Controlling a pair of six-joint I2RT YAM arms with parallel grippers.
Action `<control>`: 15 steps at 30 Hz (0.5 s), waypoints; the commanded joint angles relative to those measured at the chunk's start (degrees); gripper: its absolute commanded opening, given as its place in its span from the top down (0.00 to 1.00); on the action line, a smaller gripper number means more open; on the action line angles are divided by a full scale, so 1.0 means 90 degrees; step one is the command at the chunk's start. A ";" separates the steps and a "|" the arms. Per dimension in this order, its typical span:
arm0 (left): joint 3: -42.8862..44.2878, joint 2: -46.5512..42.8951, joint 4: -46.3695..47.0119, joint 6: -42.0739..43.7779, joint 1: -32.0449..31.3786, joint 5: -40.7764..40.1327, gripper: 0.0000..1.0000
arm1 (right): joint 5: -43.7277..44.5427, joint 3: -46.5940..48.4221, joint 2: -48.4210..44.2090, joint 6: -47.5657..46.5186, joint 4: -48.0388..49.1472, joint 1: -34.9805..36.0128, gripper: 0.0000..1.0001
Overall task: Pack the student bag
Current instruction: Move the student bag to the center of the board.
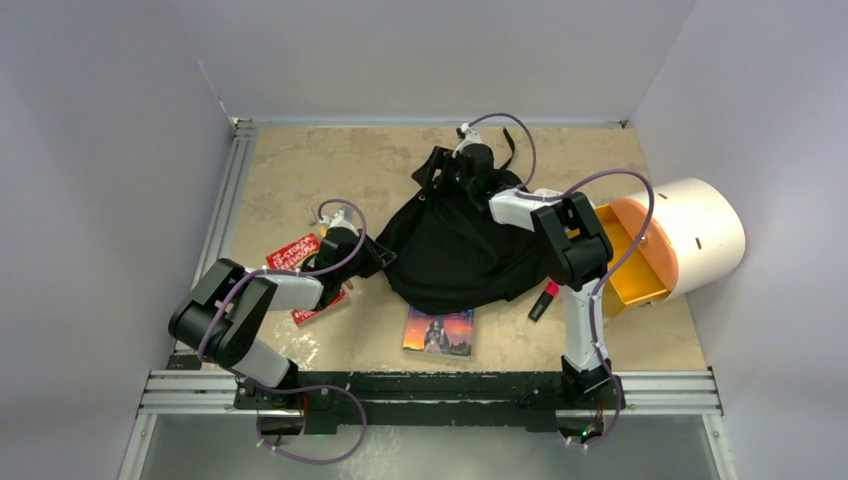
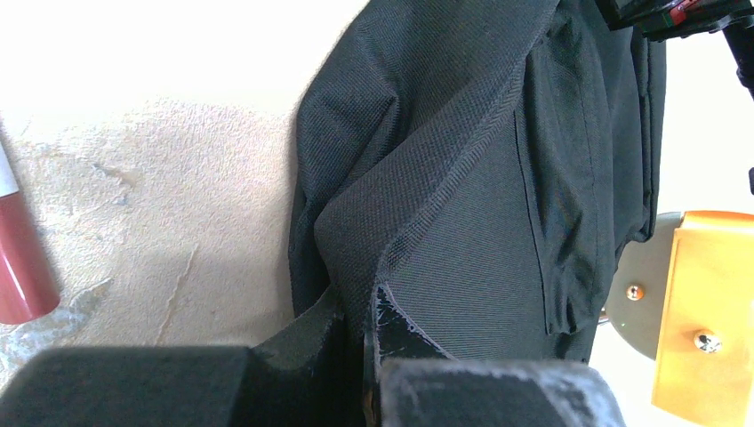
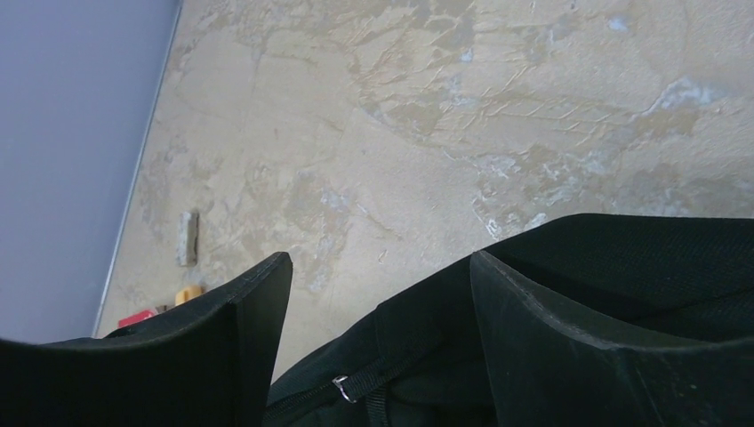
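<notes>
The student bag (image 1: 450, 250), black and soft, lies slumped in the middle of the table. My left gripper (image 1: 375, 256) is at its left edge. In the left wrist view this gripper (image 2: 364, 313) is shut on a fold of the bag's fabric (image 2: 462, 178). My right gripper (image 1: 468, 160) hovers at the bag's far top edge. Seen from the right wrist, its jaws (image 3: 380, 258) stand wide open just above the bag (image 3: 622, 258). A zipper pull (image 3: 342, 387) lies on the fabric low between the fingers, and nothing is gripped.
A picture-cover book (image 1: 438, 331) lies in front of the bag. A red book (image 1: 296, 254) sits partly under the left arm. A red-and-black marker (image 1: 544, 300) rests right of the bag. A cream-and-orange cylinder (image 1: 672, 243) lies on its side at the right edge.
</notes>
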 commanded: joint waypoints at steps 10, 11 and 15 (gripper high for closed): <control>0.0058 0.0099 0.0103 -0.0031 -0.0112 0.0171 1.00 | -0.0575 -0.0632 -0.0143 0.1281 0.0753 0.0021 0.34; 0.0070 0.0104 0.0098 -0.0031 -0.0115 0.0176 1.00 | -0.0632 -0.0668 -0.0145 0.1344 0.0793 0.0020 0.36; 0.0059 0.0104 0.0107 -0.0031 -0.0112 0.0178 1.00 | -0.0896 -0.0728 -0.0146 0.1523 0.1030 0.0019 0.46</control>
